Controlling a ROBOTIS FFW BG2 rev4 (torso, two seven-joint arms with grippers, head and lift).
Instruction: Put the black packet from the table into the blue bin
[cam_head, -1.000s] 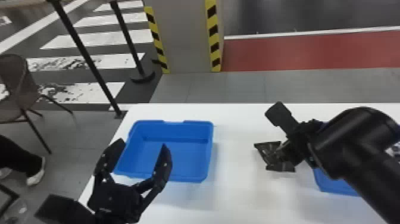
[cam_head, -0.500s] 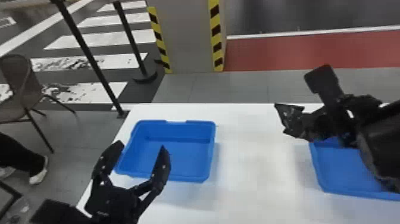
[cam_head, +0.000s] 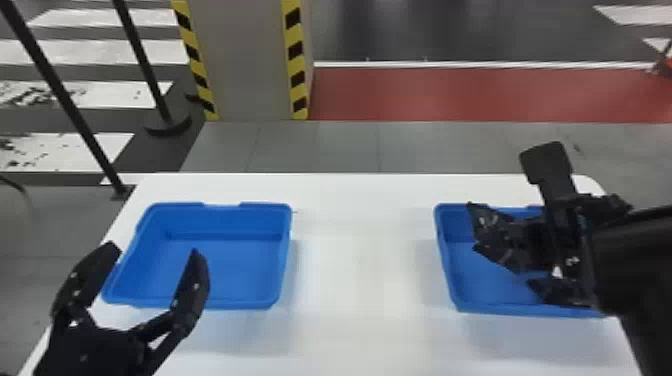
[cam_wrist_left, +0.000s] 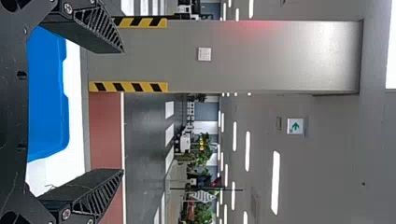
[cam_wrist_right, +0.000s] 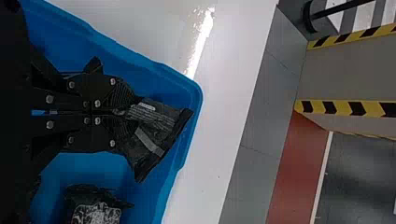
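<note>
White desk (cam_head: 360, 260) stretches open between left bin (cam_head: 215, 272) and right bin (cam_head: 475, 282). At frame right, the right claw (cam_head: 520, 245) clamps the black packet (cam_head: 485, 225) over the right bin, inside its left rim; lower left, the left claw (cam_head: 155, 249) gapes wide.

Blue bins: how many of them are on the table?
2: one bin at the left side of the table, the other bin at its right, partly hidden by the right gripper.
</note>
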